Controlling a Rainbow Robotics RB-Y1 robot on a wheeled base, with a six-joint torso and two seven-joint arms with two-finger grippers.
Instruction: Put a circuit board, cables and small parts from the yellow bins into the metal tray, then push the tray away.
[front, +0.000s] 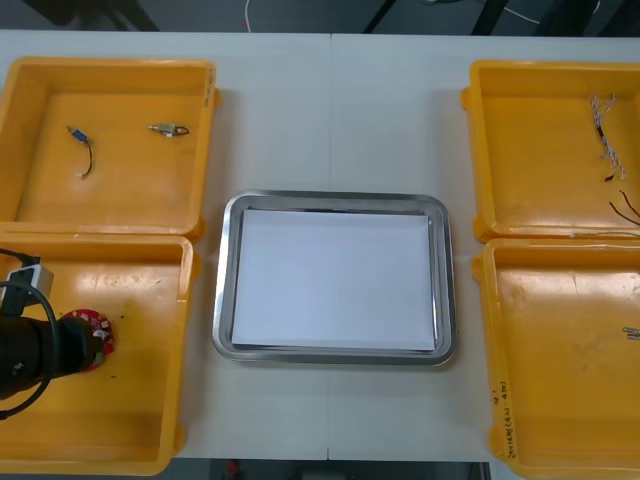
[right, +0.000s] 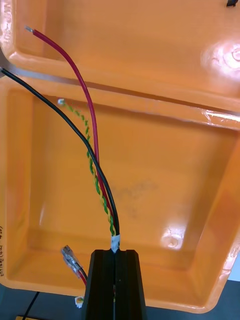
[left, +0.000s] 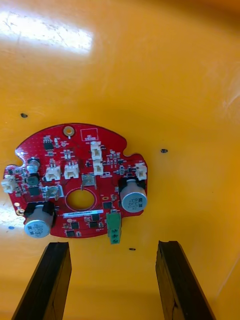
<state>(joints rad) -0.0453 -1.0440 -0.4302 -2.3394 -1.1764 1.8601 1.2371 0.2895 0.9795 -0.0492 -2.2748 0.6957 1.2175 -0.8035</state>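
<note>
Left hand is low in the near-left yellow bin, fingers spread wide, gripping nothing. The circuit board lies flat on the bin floor just ahead of the fingertips, not between them.

Right hand is clenched partway along a bundle of cables: a black cable, a red cable and a twisted green-and-yellow pair. The loose tails run out from the fingers over a right-side bin, probably the near one, going by the writing on its rim.

The metal tray sits mid-surface between the bins, white inside, with nothing in it. The far-left bin holds a small metal part and a short cable. By my read nothing is delivered yet.

Risks on the left:
- The board is flat on a slick floor, so closing fingers may skid it away.
- They may also pinch a tall component instead of the edge.
- A shallow edge grip could drop it over the bin wall.

Risks on the right:
- The grip is only partway along the cables.
- The long tails can snag the bin rim on the way out.
- One cable can slip free, or the tails can drape outside the tray, and pushing the tray would then drag them.
</note>
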